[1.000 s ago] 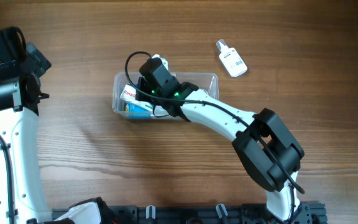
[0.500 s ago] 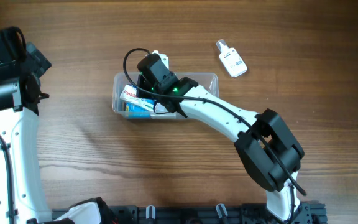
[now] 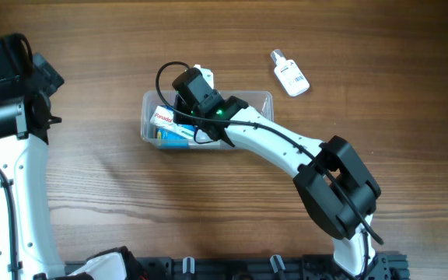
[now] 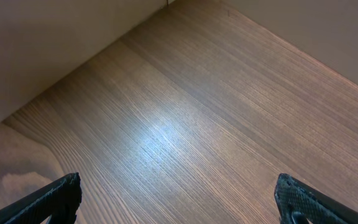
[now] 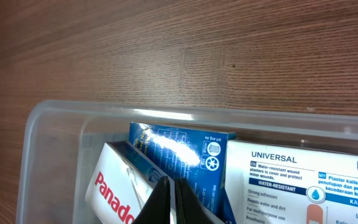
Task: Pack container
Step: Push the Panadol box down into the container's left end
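Fingers of right gripper (image 5: 171, 202): pressed together, only a hairline between them and nothing held that I can see. The tips sit over the seam between two boxes inside the tub.
Fingers of left gripper (image 4: 178, 196): spread wide, empty, parked over bare brown wooden table (image 3: 131, 194) at the far left.
Task's thing: the clear, shallow rectangular plastic container (image 3: 259, 98) sits centre-table, with the right arm reaching over its left half.
Just changed: over the last second the right wrist crept a little farther and leftward above the tub, then all but stopped.
My reading: the last item is probably in, and the arm is settling the load or about to clear off. I can't tell whether the tips touch a box.
Count, inside: three boxes packed side by side. One is a white carton with red lettering (image 5: 114, 186), one a blue cardboard box (image 5: 179, 149), one a white plaster box marked UNIVERSAL (image 5: 291, 180).
Count, outside: one small white bottle with a clear cap, lying well right and far of the tub, not yet packed.
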Tool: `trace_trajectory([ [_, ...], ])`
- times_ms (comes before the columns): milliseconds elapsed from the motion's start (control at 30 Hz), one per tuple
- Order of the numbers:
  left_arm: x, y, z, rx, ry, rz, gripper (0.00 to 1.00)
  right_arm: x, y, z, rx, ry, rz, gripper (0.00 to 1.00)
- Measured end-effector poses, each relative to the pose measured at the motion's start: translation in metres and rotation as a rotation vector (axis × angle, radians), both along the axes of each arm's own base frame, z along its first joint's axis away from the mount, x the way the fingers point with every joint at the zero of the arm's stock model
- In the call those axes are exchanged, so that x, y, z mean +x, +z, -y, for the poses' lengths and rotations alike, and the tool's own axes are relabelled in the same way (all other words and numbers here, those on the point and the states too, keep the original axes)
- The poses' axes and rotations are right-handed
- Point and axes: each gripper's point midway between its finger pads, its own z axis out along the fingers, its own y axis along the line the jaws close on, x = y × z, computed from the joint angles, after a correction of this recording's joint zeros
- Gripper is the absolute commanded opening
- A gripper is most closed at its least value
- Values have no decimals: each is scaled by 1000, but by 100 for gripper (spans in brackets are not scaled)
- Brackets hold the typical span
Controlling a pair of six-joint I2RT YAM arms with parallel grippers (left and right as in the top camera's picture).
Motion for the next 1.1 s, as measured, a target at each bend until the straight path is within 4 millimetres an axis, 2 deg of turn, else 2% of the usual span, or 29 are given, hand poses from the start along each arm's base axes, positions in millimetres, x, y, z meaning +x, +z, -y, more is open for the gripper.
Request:
trace_trajectory([
  [600,0,0,0,0,0,0,100,-8,-2,-7,29,37,-38,4],
  [1100,0,0,0,0,0,0,100,-6,-4,-1,-1,19,-29,4],
])
